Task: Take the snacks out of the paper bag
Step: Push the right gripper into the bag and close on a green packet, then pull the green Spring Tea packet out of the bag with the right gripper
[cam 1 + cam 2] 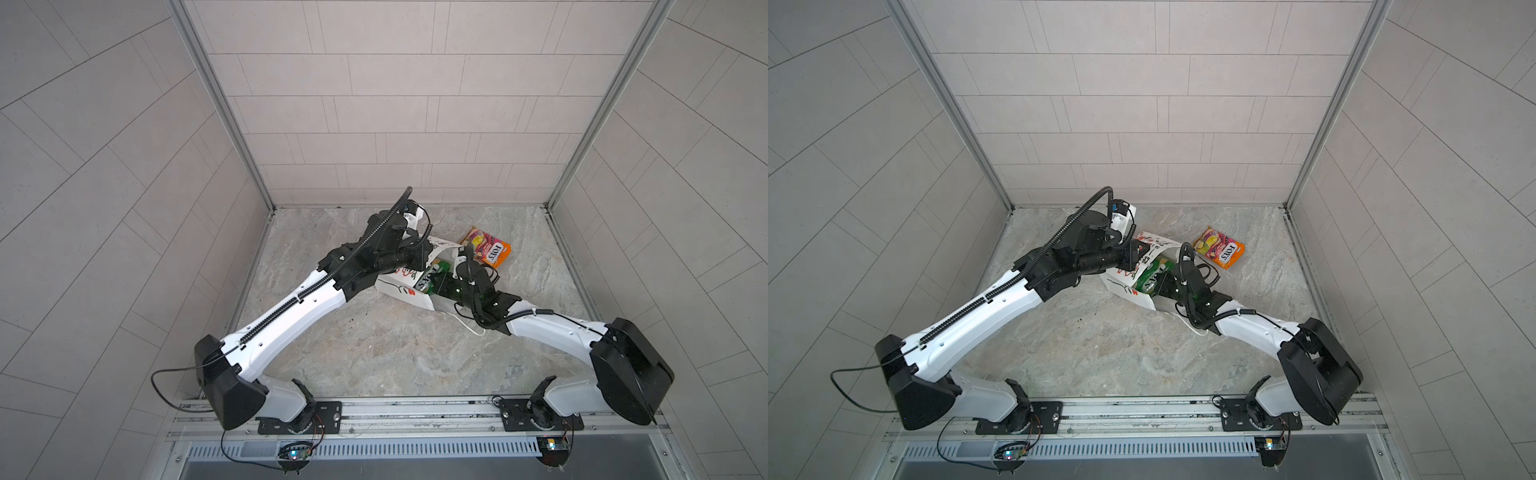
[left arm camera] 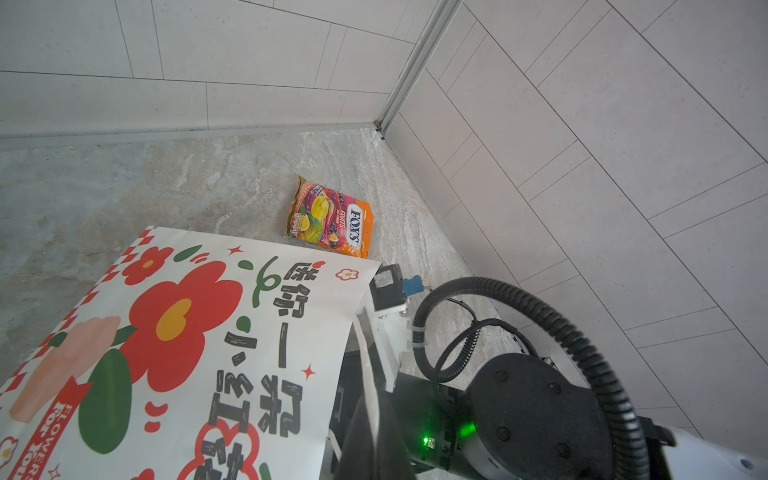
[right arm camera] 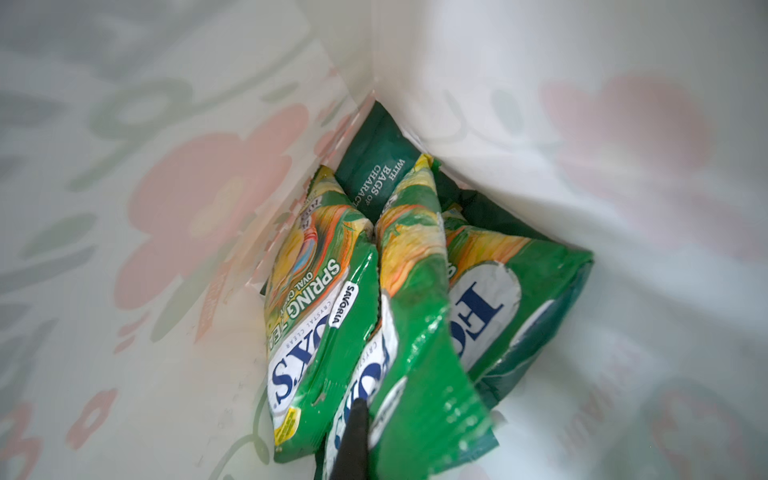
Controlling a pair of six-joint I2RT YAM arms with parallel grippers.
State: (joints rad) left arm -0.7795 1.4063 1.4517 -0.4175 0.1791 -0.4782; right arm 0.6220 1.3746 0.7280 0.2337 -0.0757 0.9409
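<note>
— Pinching with the right hand, closed down thin on the near seam of the middle green FOX'S packet; seen as one black finger only, so probably gripping, not proven.
— And packed around it?
— Pressed against a Spring Tea packet on one side and a third green packet on the other, with the dark green crisp bag wedged behind, deepest in the paper bag.
— Bag itself?
— Tipped onto its side on the marble surface, by the look of it, mouth toward the right arm, cord handle trailing under that wrist. Pinned at the upper rim by the left hand, closed as well, apparently on the paper edge.
— Anything out yet?
— Just the orange FOX'S Fruits packet, flat on the surface just beyond the mouth.
— So, midway through pulling the second snack?
— Seems so, leaving three more inside after this one. Next: draw straight back along the bag's length, slowly enough not to drag the neighbours or crumple the wall; keep the rim held open; clear the mouth, then set down beside the orange one.
— Worry?
— Glossy film slipping out of a seam-only pinch; re-grip deeper if so.
</note>
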